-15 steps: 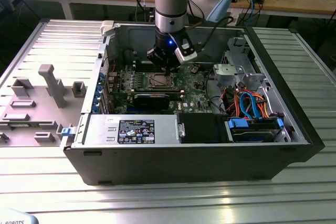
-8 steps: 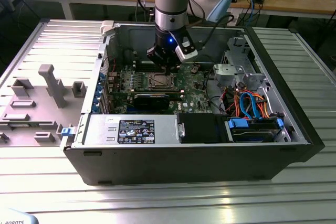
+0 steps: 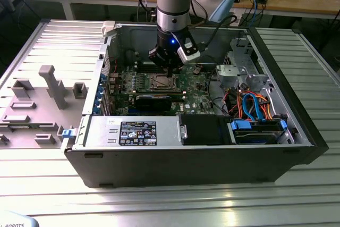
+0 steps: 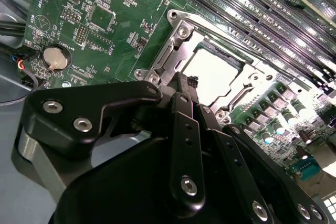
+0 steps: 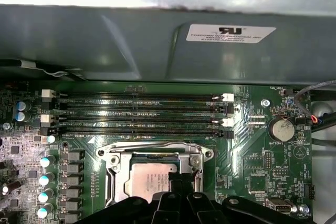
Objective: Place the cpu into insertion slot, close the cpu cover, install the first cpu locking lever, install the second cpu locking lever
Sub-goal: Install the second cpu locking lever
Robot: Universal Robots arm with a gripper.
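**Gripper poised over the seated chip**

The gripper [image 3: 169, 72] hangs straight down from the arm into the open computer case [image 3: 297, 147], its tip just above the insertion slot [image 3: 161, 82]. In the second wrist view its black fingers [image 4: 185, 124] lie drawn together to a narrow point with nothing between them, and that point sits at the near edge of the socket, whether touching the metal or just clear of it cannot be told.

The cpu [image 5: 153, 176] lies flat inside the slot, its silver-grey top showing through the square window of the cpu cover [image 5: 117, 157], which lies down over the socket as a bright metal frame. In the second wrist view the same chip [image 4: 214, 73] glares pale within the frame [image 4: 169, 56]. The state of the locking levers cannot be made out.

Beside the socket run the long memory slots [image 5: 142, 114], dark and parallel, with white latches at their ends. A round coin battery [image 5: 281, 128] sits on the green motherboard [image 5: 252, 156] to one side, and a row of small capacitors [image 5: 44, 179] flanks the other.

Farther out in the exterior view, a long black card [image 3: 154, 101] stands close in front of the socket, the power supply [image 3: 133, 131] lies along the case's near wall, and orange and blue cables [image 3: 252, 104] crowd the drive bay at the exterior view's right.
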